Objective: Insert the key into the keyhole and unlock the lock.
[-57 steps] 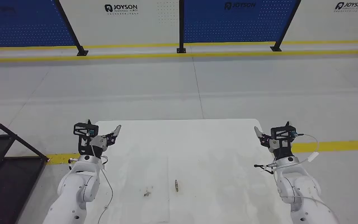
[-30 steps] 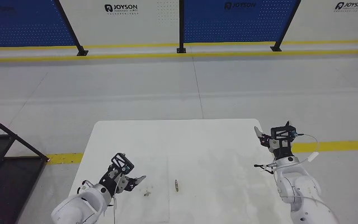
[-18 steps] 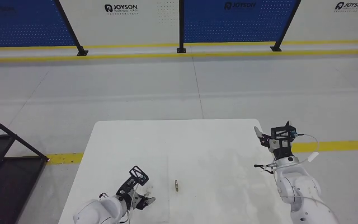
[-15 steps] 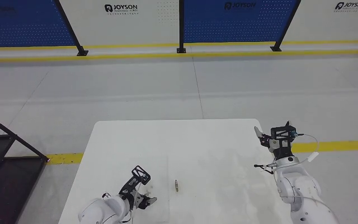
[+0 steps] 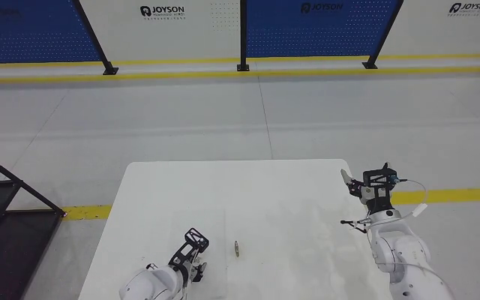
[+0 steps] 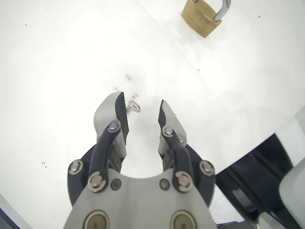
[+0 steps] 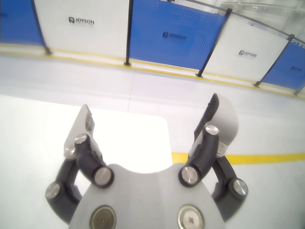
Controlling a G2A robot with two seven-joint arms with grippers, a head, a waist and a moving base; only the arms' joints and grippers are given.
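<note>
A small silver key (image 6: 133, 107) lies flat on the white table (image 5: 285, 202) between the open fingers of my left gripper (image 6: 142, 104), close to one pad; whether they touch I cannot tell. The top view has that left gripper (image 5: 198, 264) low at the table's near edge, covering the key. A brass padlock (image 6: 202, 18) with a steel shackle lies a short way beyond the fingertips, and is seen as a small speck, the padlock (image 5: 237, 248), near the table's middle front. My right gripper (image 7: 150, 106) stays open and holds nothing, raised at the table's right edge, right gripper (image 5: 351, 182).
Dark parts of my own body lie close beside the left gripper. A black frame (image 5: 19, 202) stands off the table's left side. Blue and white fence panels (image 5: 240, 30) stand far behind.
My left arm swung from the table's left edge toward the front middle and came down over the key, fingers still open. The right arm kept still.
</note>
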